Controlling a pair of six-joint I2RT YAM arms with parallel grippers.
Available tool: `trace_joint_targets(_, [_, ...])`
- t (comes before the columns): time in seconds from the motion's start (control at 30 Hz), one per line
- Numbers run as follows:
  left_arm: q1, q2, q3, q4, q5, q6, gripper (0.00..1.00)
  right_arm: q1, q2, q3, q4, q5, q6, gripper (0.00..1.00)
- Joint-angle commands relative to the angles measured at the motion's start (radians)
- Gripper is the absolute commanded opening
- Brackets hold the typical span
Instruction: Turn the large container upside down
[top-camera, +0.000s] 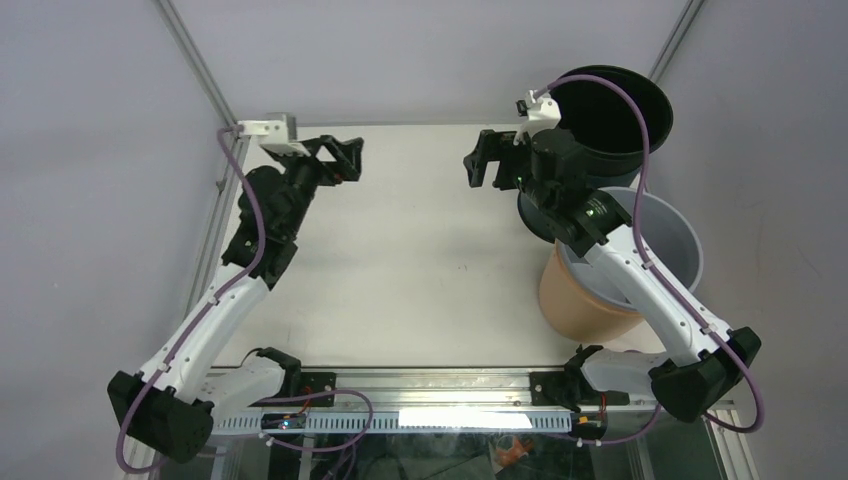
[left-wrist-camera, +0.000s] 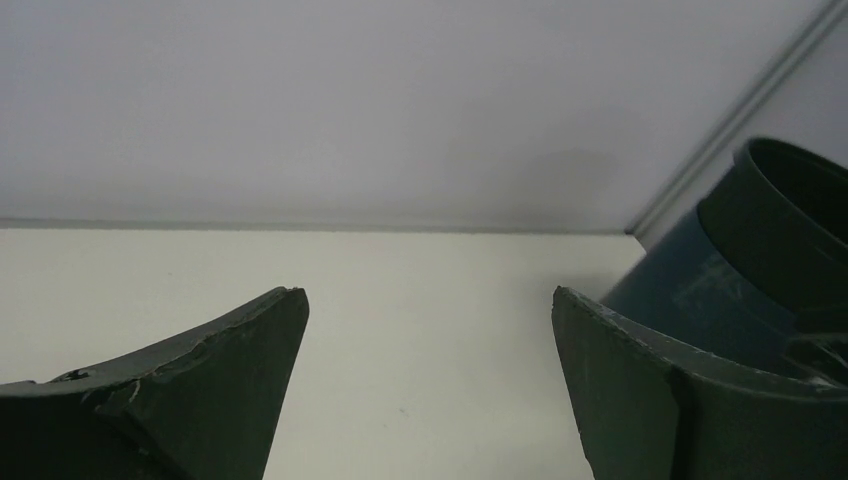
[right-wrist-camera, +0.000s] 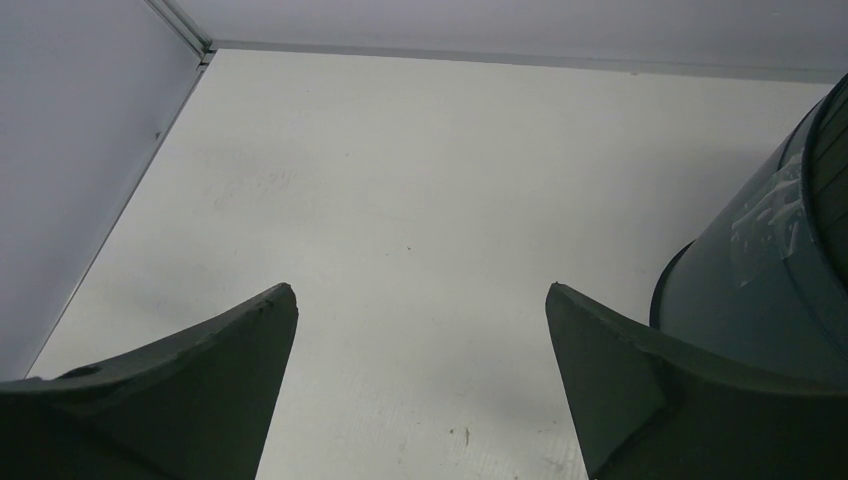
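Your large container (top-camera: 610, 115), the dark one, stands at the far right corner of the tabletop (top-camera: 420, 260) with its open mouth facing up; it is not turned over yet. Your left fingers (top-camera: 350, 160) are spread wide apart and hold nothing, hovering near the far left corner and pointing across toward the right. Your right fingers (top-camera: 478, 160) are also wide open and empty, hanging over the far edge just left of the large container and not touching it. In the right wrist view the container's dark wall (right-wrist-camera: 770, 260) sits just beside the right-hand finger. A tan bucket (top-camera: 575, 300) with a grey inside sits along the right edge, nearer to you than the large container.
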Motion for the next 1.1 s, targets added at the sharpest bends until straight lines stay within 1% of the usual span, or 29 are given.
trace_joint_targets(0.0, [-0.133, 0.041, 0.067, -0.131, -0.034, 0.087, 0.99, 0.001, -0.058, -0.019, 0.076, -0.028, -0.021, 1.00])
trace_joint_targets(0.07, [-0.165, 0.047, 0.032, -0.128, -0.054, 0.050, 0.99, 0.001, -0.074, -0.029, 0.066, -0.036, -0.038, 1.00])
trace_joint_targets(0.13, [-0.187, 0.085, 0.027, -0.166, -0.047, 0.045, 0.99, 0.001, -0.092, -0.028, 0.044, 0.014, -0.052, 1.00])
trace_joint_targets(0.23, [-0.209, 0.185, 0.087, -0.289, -0.033, -0.030, 0.99, 0.000, -0.104, 0.024, -0.035, 0.102, -0.083, 1.00])
trace_joint_targets(0.3, [-0.209, 0.244, 0.116, -0.337, -0.012, -0.089, 0.99, 0.001, -0.106, 0.086, -0.105, 0.118, -0.140, 1.00])
trace_joint_targets(0.4, [-0.208, 0.290, 0.119, -0.321, 0.003, -0.119, 0.99, 0.002, -0.114, 0.174, -0.212, 0.182, -0.191, 1.00])
trace_joint_targets(0.47, [-0.208, 0.293, 0.116, -0.297, -0.021, -0.121, 0.99, 0.002, -0.126, 0.233, -0.270, 0.245, -0.198, 1.00])
trace_joint_targets(0.57, [-0.204, 0.302, 0.145, -0.297, -0.076, -0.115, 0.99, 0.001, -0.169, 0.273, -0.348, 0.297, -0.171, 1.00])
trace_joint_targets(0.67, [-0.190, 0.328, 0.190, -0.293, -0.049, -0.098, 0.99, 0.002, -0.235, 0.276, -0.427, 0.317, -0.118, 1.00])
trace_joint_targets(0.77, [-0.188, 0.374, 0.234, -0.293, 0.006, -0.089, 0.99, 0.002, -0.306, 0.229, -0.473, 0.272, -0.097, 1.00])
trace_joint_targets(0.87, [-0.187, 0.416, 0.265, -0.293, 0.043, -0.089, 0.99, 0.001, -0.364, 0.165, -0.479, 0.252, -0.071, 1.00])
trace_joint_targets(0.97, [-0.188, 0.430, 0.287, -0.291, 0.054, -0.081, 0.99, 0.001, -0.407, 0.134, -0.481, 0.248, -0.061, 1.00])
trace_joint_targets(1.07, [-0.188, 0.435, 0.325, -0.295, 0.145, -0.045, 0.99, 0.002, -0.415, 0.134, -0.489, 0.261, -0.070, 1.00])
